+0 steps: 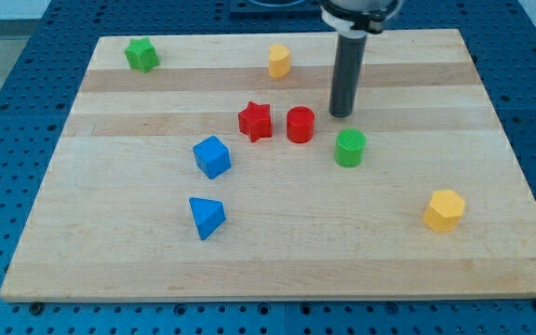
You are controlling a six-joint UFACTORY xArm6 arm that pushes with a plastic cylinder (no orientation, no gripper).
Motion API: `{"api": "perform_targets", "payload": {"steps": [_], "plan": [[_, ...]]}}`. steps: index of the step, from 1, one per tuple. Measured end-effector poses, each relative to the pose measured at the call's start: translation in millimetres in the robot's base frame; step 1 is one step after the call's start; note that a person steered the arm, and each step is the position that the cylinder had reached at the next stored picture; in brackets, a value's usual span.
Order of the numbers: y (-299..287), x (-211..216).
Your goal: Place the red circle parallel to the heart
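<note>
The red circle (pixel 300 125) stands near the middle of the wooden board (pixel 110 261). A red star (pixel 255 121) sits just to its left. The yellow heart (pixel 279 60) is near the view's top, above and slightly left of the red circle. My tip (pixel 341 113) rests on the board just to the right of the red circle and slightly above it, with a small gap between them. A green cylinder (pixel 349 148) lies just below my tip.
A green star (pixel 141 54) is at the top left. A blue cube (pixel 212 156) and a blue triangle (pixel 206 217) lie left of centre. A yellow hexagon (pixel 444 209) is at the lower right.
</note>
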State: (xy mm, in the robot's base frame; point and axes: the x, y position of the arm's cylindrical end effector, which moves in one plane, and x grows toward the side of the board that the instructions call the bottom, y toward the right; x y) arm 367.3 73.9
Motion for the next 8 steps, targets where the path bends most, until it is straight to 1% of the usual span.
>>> {"api": "perform_targets", "payload": {"steps": [1,2,3,4,5,6,7,8], "plan": [[5,-1],[-16,-4],[-80,-5],[-84,30],[-87,40],[-7,38],[11,22],[31,17]]}}
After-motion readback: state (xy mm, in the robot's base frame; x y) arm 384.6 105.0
